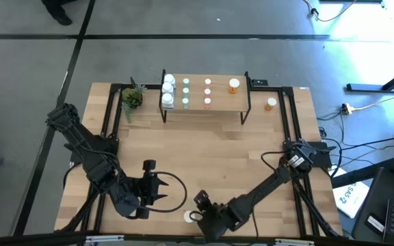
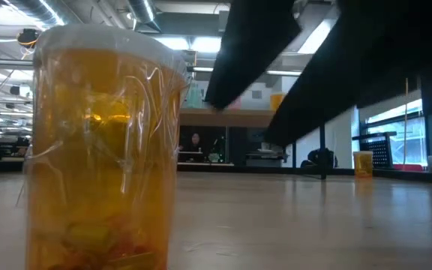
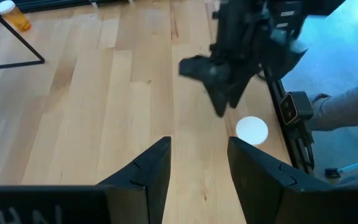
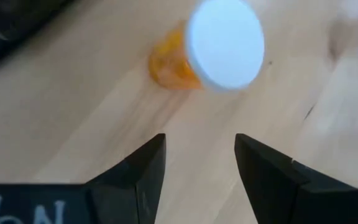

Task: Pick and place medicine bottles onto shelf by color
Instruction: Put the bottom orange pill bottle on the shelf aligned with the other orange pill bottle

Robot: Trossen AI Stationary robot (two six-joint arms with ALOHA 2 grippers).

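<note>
Your left gripper (image 1: pixel 157 188) hovers over bare table (image 1: pixel 217 147) near the front edge, fingers (image 3: pixel 148 174) spread with nothing between them. Just to its right, your right gripper (image 1: pixel 198 203) hangs above an orange bottle (image 4: pixel 185 59) standing at the front edge, its white cap (image 1: pixel 189 216) just ahead of the spread, empty fingers (image 4: pixel 143 169). At the back you have the shelf (image 1: pixel 204 108) with a plant (image 1: pixel 132 98) at its left end, white, green, pink and one orange bottle (image 1: pixel 233 85) standing on top, and another orange bottle (image 1: pixel 270 104) on the table just right of it.
</note>
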